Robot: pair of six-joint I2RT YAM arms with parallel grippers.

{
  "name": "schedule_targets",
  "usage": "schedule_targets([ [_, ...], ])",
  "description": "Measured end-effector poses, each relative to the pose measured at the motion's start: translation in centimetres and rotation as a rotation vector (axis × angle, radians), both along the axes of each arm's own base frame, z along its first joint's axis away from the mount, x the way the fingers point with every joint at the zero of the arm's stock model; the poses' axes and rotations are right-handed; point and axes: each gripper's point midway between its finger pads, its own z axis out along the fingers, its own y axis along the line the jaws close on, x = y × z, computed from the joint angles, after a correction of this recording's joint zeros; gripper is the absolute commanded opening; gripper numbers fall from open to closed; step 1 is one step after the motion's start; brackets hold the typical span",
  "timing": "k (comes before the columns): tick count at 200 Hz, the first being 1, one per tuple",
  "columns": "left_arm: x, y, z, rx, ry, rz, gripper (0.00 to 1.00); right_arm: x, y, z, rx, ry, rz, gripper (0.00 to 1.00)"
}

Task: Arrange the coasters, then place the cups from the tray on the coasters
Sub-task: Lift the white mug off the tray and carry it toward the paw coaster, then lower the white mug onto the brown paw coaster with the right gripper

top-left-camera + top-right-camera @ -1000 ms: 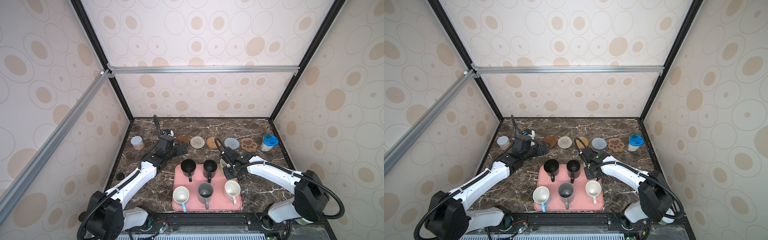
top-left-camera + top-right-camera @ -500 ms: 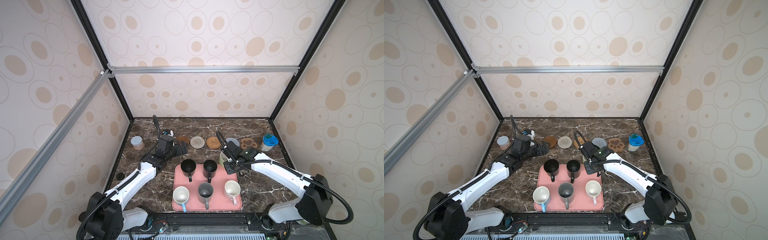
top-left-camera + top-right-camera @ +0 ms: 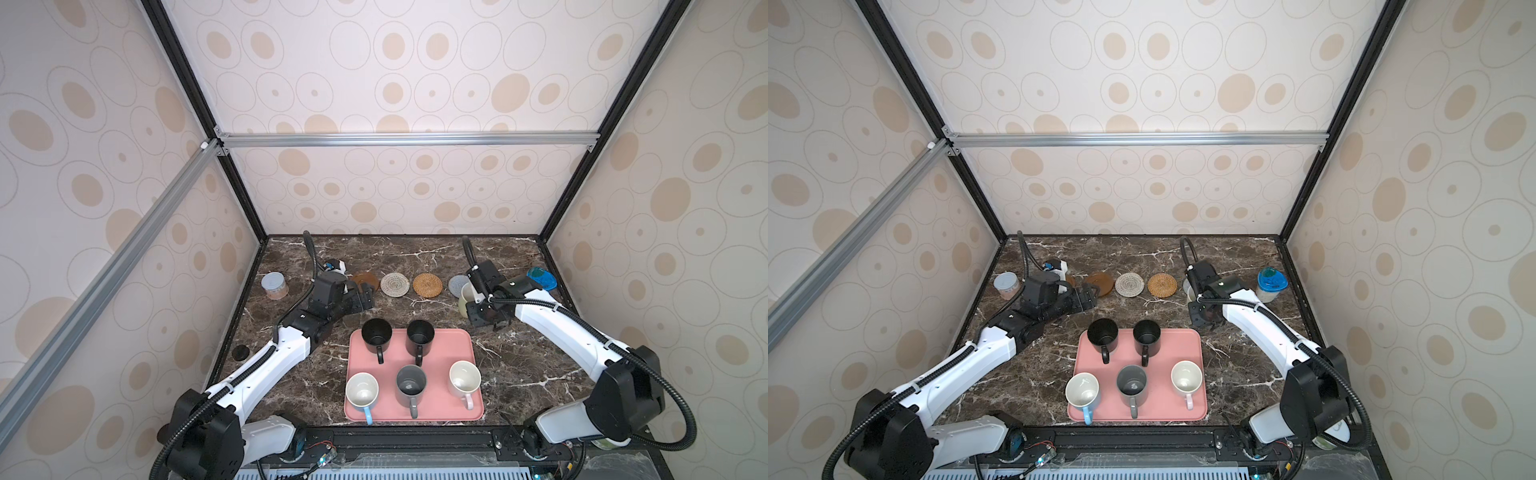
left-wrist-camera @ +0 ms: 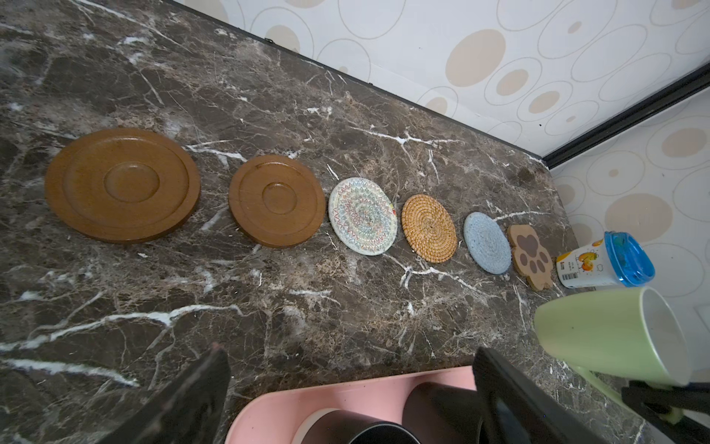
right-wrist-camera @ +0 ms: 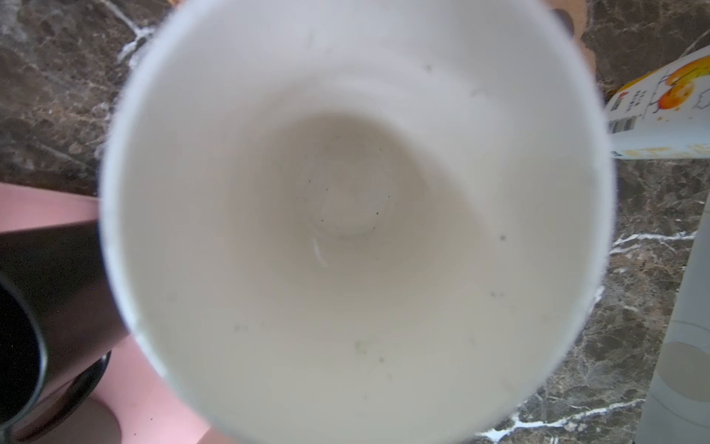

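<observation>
Six coasters lie in a row near the back wall: two brown discs [image 4: 122,185] [image 4: 276,200], a cream woven mat [image 4: 363,216], a tan rattan mat [image 4: 429,228], a grey-blue mat [image 4: 487,243] and a paw-shaped one [image 4: 531,255]. My right gripper [image 3: 484,318] is shut on the handle of the light green cup [image 3: 466,299], held tilted above the table next to the grey-blue mat. The cup's pale inside [image 5: 357,215] fills the right wrist view. Two black cups [image 3: 376,332] [image 3: 419,333], a grey one [image 3: 410,384] and two white ones [image 3: 361,392] [image 3: 464,377] stand on the pink tray [image 3: 440,357]. My left gripper [image 3: 361,301] hangs open beside the brown discs.
A grey-lidded jar [image 3: 274,284] stands at the back left. A blue-lidded container [image 3: 542,277] stands at the back right, just past the paw mat. A small black disc [image 3: 240,352] lies by the left wall. The right arm hides the paw mat in both top views.
My right arm has carried the light green cup off the tray's back right corner, up and back toward the right end of the coaster row. The left arm has stayed still.
</observation>
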Motion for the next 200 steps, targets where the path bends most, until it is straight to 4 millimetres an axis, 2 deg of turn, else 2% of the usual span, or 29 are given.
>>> schedule_targets([
  [77,-0.1,0.0,0.2,-0.003,-0.006,-0.001,1.0,6.3,-5.8,-1.6,0.025,0.007,-0.102,0.0],
  [146,-0.8,0.4,0.4,-0.008,-0.016,-0.001,1.0,9.8,-8.2,-2.8,0.038,0.003,-0.105,0.0],
  [200,-1.1,0.4,0.0,-0.008,-0.01,-0.002,1.0,11.4,-10.3,-2.9,0.034,-0.003,-0.109,0.0],
])
